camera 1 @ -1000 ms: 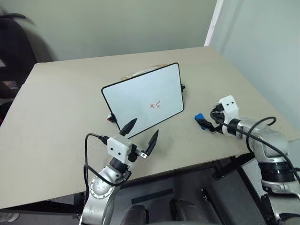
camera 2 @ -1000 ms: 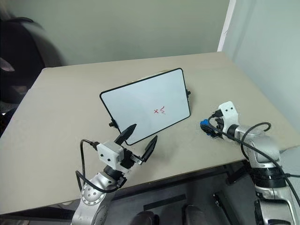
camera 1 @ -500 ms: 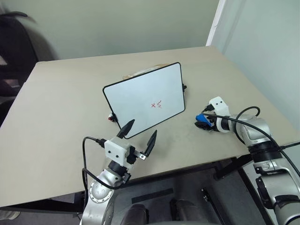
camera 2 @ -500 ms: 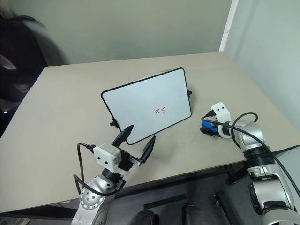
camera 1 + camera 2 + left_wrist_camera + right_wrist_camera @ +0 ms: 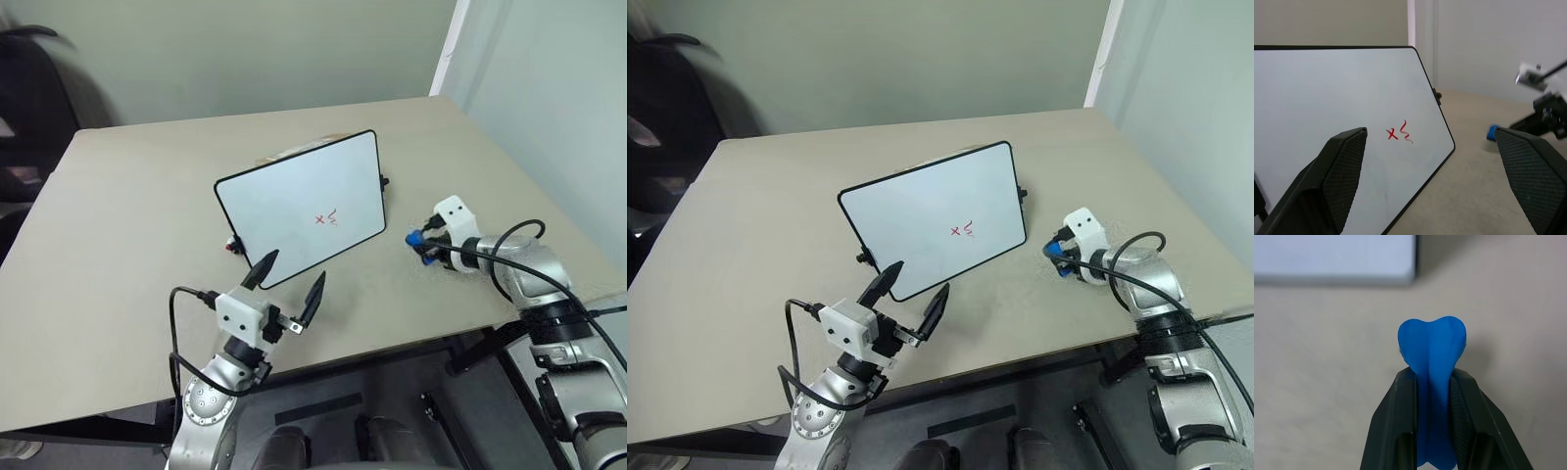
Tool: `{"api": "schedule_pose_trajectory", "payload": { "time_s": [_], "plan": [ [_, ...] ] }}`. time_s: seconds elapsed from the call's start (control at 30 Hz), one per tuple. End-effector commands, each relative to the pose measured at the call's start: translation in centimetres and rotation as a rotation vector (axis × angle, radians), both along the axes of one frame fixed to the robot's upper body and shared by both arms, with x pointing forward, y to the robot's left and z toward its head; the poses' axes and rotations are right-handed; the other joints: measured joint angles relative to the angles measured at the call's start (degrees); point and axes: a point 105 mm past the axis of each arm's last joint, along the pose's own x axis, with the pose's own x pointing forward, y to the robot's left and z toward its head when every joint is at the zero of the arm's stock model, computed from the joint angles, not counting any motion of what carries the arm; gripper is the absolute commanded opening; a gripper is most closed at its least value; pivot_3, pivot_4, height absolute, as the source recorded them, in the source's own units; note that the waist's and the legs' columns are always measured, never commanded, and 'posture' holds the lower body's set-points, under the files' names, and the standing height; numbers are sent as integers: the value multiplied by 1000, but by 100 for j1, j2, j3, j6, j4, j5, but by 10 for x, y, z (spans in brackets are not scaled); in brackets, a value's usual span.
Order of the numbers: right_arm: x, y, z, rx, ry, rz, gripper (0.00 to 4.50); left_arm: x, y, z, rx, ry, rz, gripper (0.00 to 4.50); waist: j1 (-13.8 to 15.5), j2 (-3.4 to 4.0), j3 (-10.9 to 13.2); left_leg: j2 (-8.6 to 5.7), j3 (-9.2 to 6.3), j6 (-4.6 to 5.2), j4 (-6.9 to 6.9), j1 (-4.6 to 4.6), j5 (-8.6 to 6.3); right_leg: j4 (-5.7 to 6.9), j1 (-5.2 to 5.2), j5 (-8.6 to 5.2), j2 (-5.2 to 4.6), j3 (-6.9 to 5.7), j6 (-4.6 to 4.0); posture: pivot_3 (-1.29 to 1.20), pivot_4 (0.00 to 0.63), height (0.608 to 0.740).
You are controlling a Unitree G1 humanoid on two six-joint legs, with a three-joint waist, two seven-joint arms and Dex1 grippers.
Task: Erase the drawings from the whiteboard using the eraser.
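Nearest you, your left gripper hangs with its two black fingers spread wide, nothing between them. Just beyond it, the black-framed white rectangular whiteboard stands tilted on the beige table, red marker drawings low on its face. To its right, your right gripper pinches the small bright blue bone-shaped eraser.

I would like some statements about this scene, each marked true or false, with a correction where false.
1. The right hand is closed on the blue eraser. True.
2. The red drawings are already wiped off the whiteboard. False: an x and a squiggle are on it.
3. The left hand is open and holds nothing. True.
4. The eraser touches the whiteboard. False: it is apart from it, to the robot's right.
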Motion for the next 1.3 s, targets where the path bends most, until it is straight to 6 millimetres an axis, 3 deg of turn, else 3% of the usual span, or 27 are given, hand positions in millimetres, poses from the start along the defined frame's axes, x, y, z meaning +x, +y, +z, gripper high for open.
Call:
{"api": "schedule_pose_trajectory", "payload": {
  "time_s": [0.03,0.27,0.43,0.87,1.3],
  "plan": [
    [-5,30,42,67,-133,76,810,-3,-1,15,0,-63,-12,4500,-17,-3,0,0,0,0,0,4,0,0,1,0,2,0,0,0,150,739],
    [-3,99,63,156,-176,195,810,1,-2,13,13,-61,-26,4500,-62,-7,2,0,-3,2,3,11,3,0,-23,1,2,0,-2,0,150,739],
    [1,124,67,176,-184,237,810,0,-3,14,15,-62,-24,4500,-16,-14,-2,1,-8,0,1,0,2,0,-60,16,1,-2,-25,0,150,739],
    [23,135,28,154,-87,199,810,-7,6,20,-14,-74,25,4500,-11,-20,-7,0,-6,-11,-9,-8,-5,0,-58,53,-1,-3,-85,0,150,739],
    [14,144,4,110,-16,240,810,-12,10,22,-21,-72,33,4500,-36,-25,1,0,-4,-58,-4,-19,-33,5,-82,43,0,-5,-68,0,150,739]
  ]
}}
